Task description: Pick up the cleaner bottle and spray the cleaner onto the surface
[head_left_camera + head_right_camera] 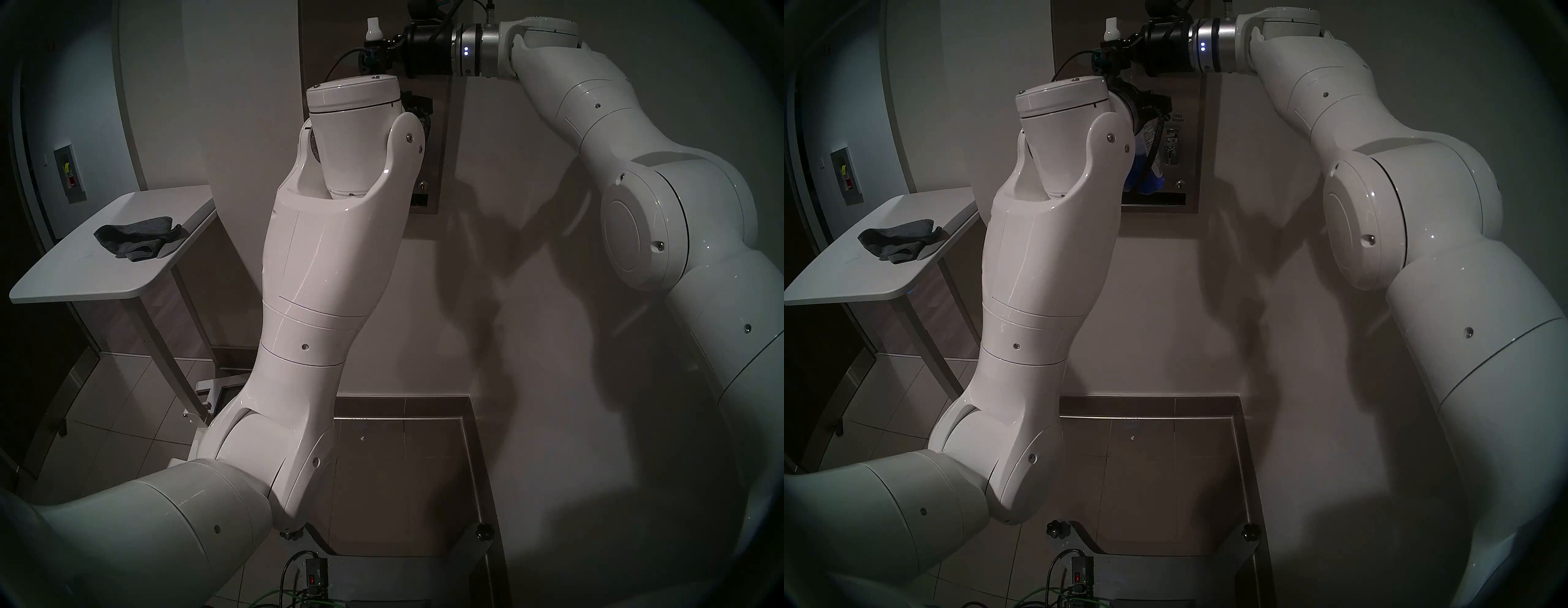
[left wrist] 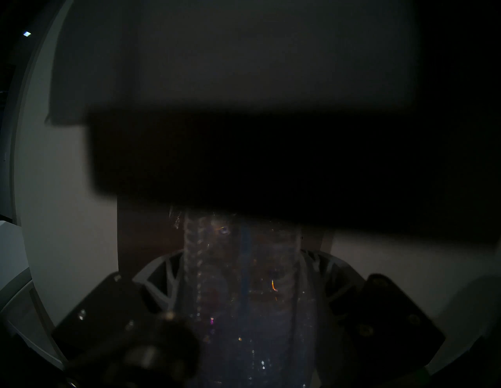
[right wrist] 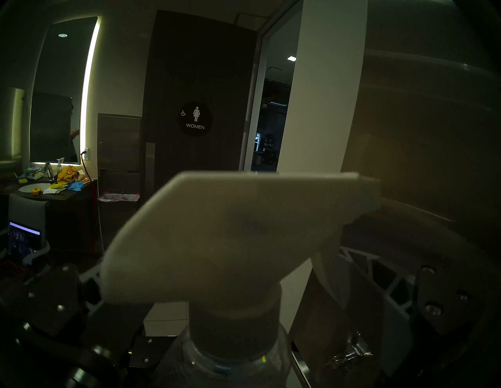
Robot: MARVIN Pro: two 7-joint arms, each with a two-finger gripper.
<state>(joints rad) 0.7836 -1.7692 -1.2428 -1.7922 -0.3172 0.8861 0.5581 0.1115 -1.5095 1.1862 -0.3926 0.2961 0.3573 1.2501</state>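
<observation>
Bottle duty: your left claw (image 2: 244, 311) grips the cleaner bottle (image 2: 244, 284) upright before the steel dispenser (image 1: 1187, 140); your right claw (image 3: 244, 271) spreads wide around the white spray head (image 3: 230, 230), apparently untouched, at twelve o'clock.

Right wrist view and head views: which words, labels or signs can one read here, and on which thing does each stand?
"WOMEN", under a woman figure and a wheelchair symbol: round black sign on the dark wooden door.
"FREE Tampon": small print on the brushed steel wall dispenser.
Printed label on the clear spray bottle with blue liquid: too small and dark to read.
Laptop screen: blurred, unreadable.
</observation>
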